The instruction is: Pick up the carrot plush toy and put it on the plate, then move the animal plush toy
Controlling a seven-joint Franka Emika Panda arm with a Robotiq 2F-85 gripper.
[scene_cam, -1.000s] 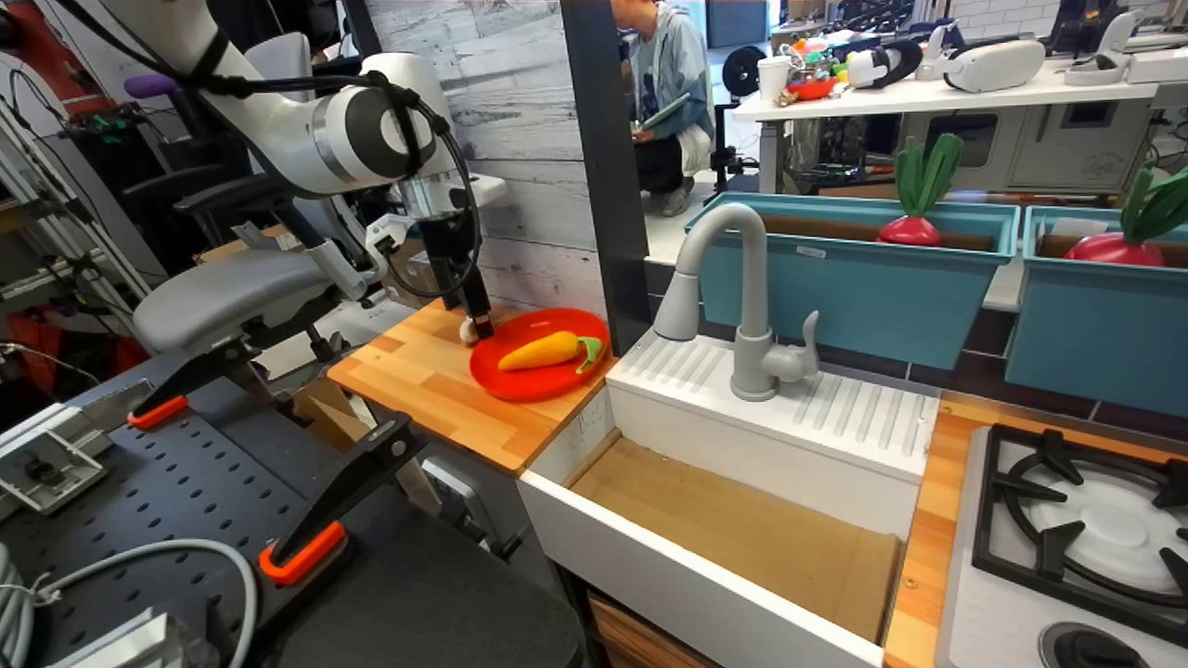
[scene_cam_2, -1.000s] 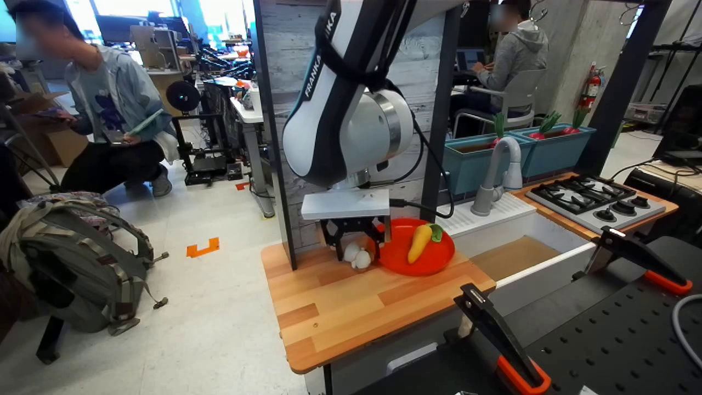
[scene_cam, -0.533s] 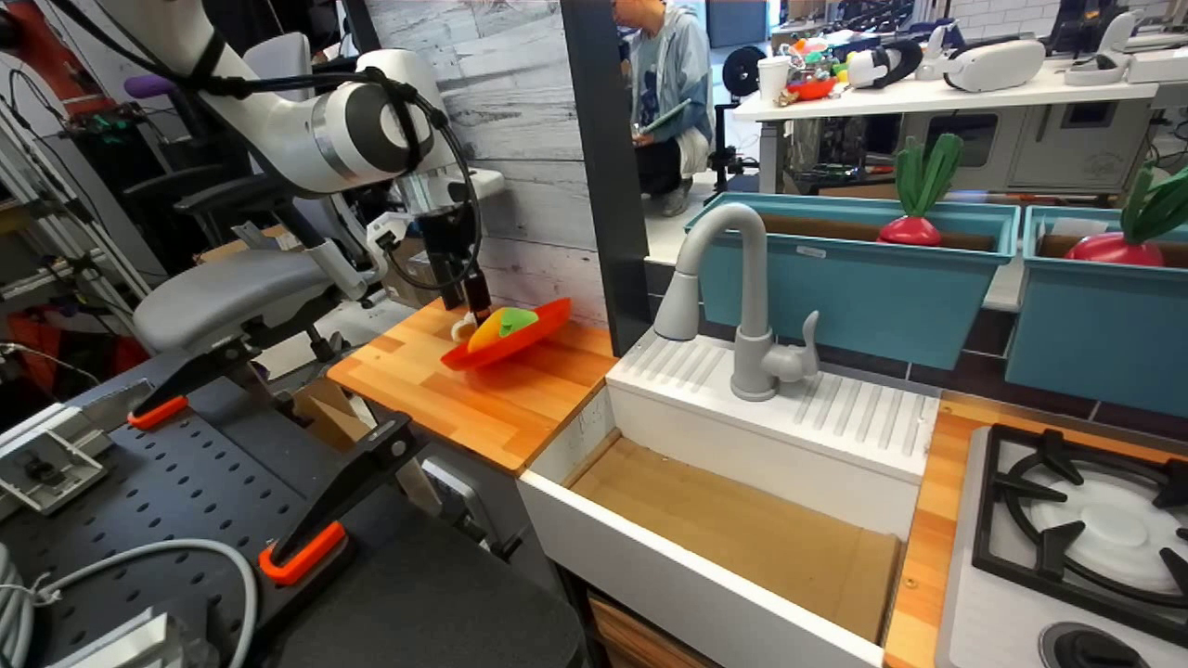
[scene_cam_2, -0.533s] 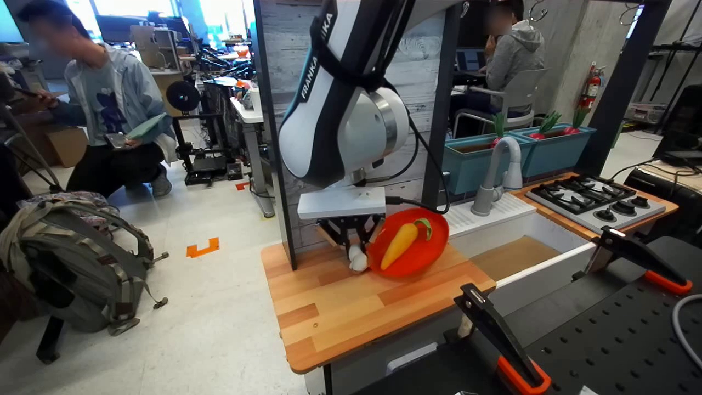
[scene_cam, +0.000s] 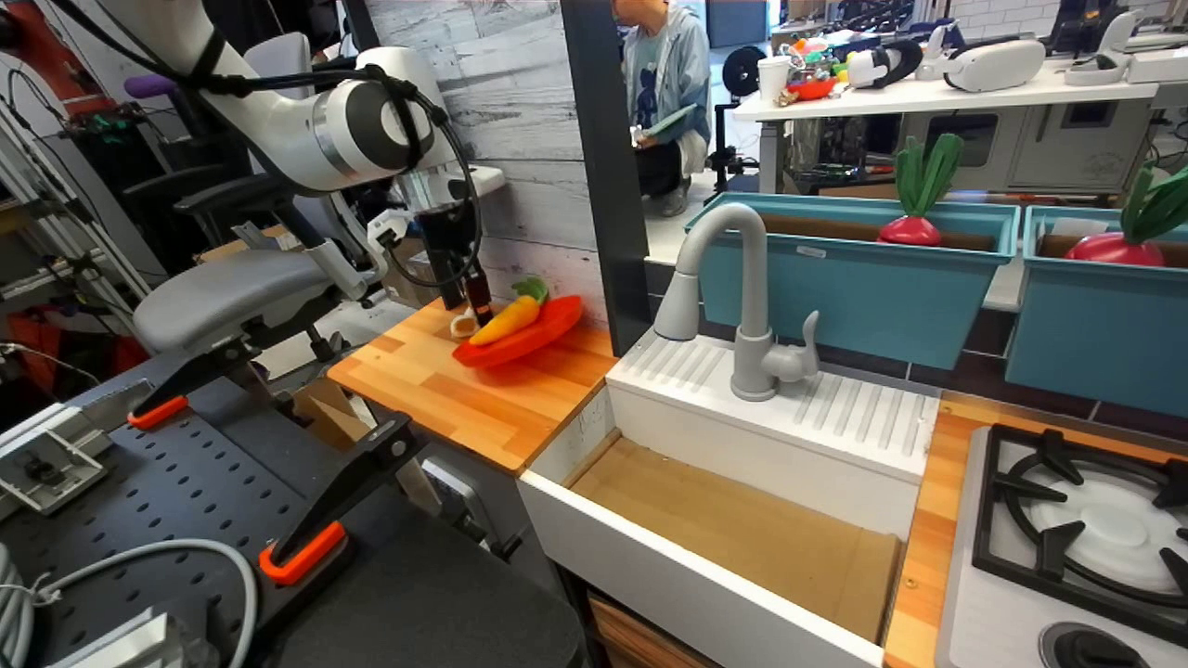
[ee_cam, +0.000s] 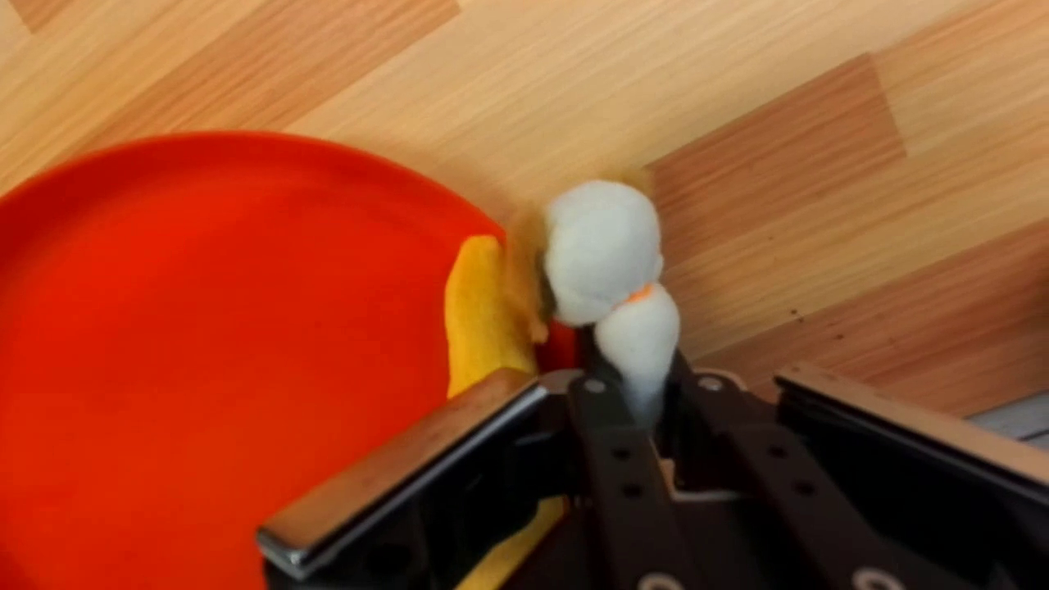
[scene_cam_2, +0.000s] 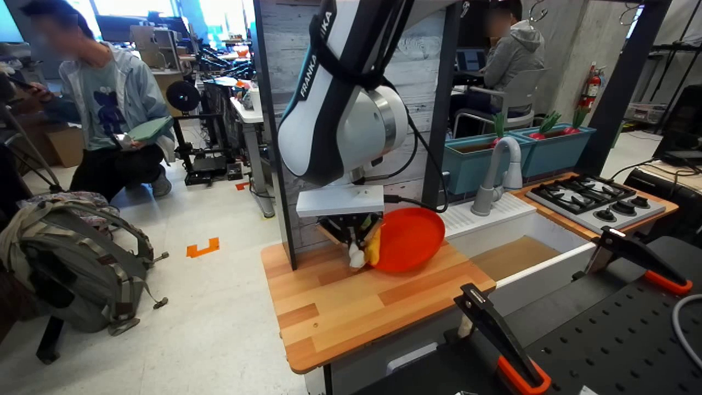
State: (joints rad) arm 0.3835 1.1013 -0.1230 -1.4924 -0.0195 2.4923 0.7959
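The gripper (ee_cam: 635, 360) is shut on the animal plush toy (ee_cam: 604, 250), with its narrow white part between the black fingers; the toy has a round white head and a tan part, and it sits low at the countertop, seen also in an exterior view (scene_cam_2: 356, 259). Beside the jaws, the red plate (scene_cam_2: 414, 241) stands tilted, one side raised in an exterior view (scene_cam: 529, 349). The orange-yellow carrot plush toy (scene_cam: 506, 322) leans against the finger side at the plate's near edge, green tuft raised. In the wrist view the gripper partly covers the carrot (ee_cam: 483, 319).
The wooden countertop (scene_cam_2: 340, 312) ends at an open front edge. A wood-pattern wall panel (scene_cam: 520, 148) rises directly behind the plate. Alongside lie the white sink (scene_cam: 705, 594) with its grey faucet (scene_cam: 752, 306), then the stove (scene_cam_2: 592, 200). Black clamps (scene_cam: 348, 492) stand at the dark bench.
The jaws have closed around the animal plush toy. The plate has gone from flat to tilted and shifted slightly, and the carrot has rolled from its middle to the gripper's side.
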